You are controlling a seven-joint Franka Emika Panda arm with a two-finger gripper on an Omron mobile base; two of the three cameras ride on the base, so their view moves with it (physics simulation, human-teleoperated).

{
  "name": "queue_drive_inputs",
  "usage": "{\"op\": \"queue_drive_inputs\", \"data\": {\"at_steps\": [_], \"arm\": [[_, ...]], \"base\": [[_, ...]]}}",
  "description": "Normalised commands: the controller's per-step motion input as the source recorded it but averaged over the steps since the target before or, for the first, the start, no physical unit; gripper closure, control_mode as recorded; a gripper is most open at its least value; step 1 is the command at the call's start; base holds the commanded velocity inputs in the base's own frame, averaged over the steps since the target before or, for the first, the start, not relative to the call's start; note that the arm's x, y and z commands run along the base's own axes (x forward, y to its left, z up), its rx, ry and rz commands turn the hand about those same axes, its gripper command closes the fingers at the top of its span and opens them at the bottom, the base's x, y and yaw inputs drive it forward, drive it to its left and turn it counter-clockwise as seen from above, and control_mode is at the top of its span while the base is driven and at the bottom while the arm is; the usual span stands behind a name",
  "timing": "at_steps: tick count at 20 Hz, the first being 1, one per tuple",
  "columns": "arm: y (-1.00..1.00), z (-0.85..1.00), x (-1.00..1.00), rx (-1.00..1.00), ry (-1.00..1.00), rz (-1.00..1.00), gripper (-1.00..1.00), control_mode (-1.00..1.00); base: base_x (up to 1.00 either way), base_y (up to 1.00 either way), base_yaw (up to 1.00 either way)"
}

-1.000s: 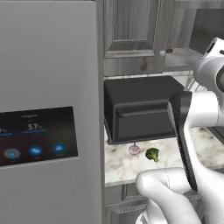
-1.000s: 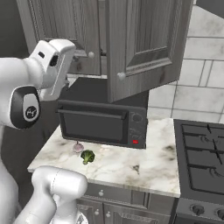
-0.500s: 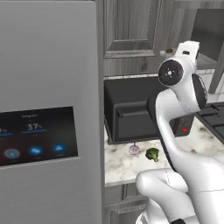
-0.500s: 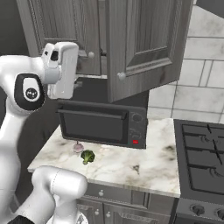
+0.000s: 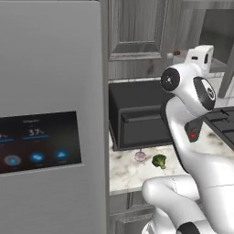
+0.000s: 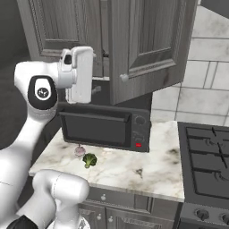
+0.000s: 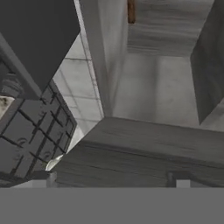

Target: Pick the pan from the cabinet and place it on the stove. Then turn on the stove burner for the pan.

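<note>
A short reddish-brown length of the pan's wooden handle point(image 7: 131, 11) shows at the top of the hand view, deep inside the open cabinet point(image 6: 147, 49); the pan's black body lies past the picture's edge, so how it sits on the shelf cannot be told. Between that handle and the camera the cabinet's pale inner floor lies bare, walled by a grey partition on one side and a darker grey panel on the other, with a wood-grain board crossing the foreground below.

The gripper point(image 7: 110, 180) has its two dark fingertips point(image 7: 40, 175) spread wide at the bottom of the hand view, nothing between them, well short of the handle. In the right base view the white hand hangs in front of the cabinet's opening, just beside the edge of the swung-out raised-panel door, whose small round knob point(image 6: 123, 77) juts at its lower corner.

Below the cabinet the black countertop oven point(image 6: 105, 127) stands on the marble counter point(image 6: 134, 167). A broccoli floret point(image 6: 89, 159) and a small pinkish item lie just in front of the oven. The stove point(image 6: 205, 150) adjoins the counter on the right, its grates bare. The steel fridge point(image 5: 50, 114) rises on the left of the left base view.
</note>
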Motion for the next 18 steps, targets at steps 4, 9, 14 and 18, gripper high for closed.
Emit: {"op": "queue_drive_inputs", "data": {"at_steps": [4, 9, 14, 18], "arm": [[-0.55, -0.1, -0.1, -0.08, 0.01, -0.2, -1.0, -1.0], [-0.58, -0.01, -0.57, -0.05, 0.0, -0.2, -1.0, -1.0], [-0.6, 0.0, -0.72, -0.03, 0.0, -0.21, -1.0, -1.0], [-0.63, 0.01, -0.05, -0.01, 0.16, -0.14, -1.0, -1.0]], "base": [[0.0, 0.0, 0.0], [0.0, 0.0, 0.0], [0.0, 0.0, 0.0], [0.0, 0.0, 0.0]]}}
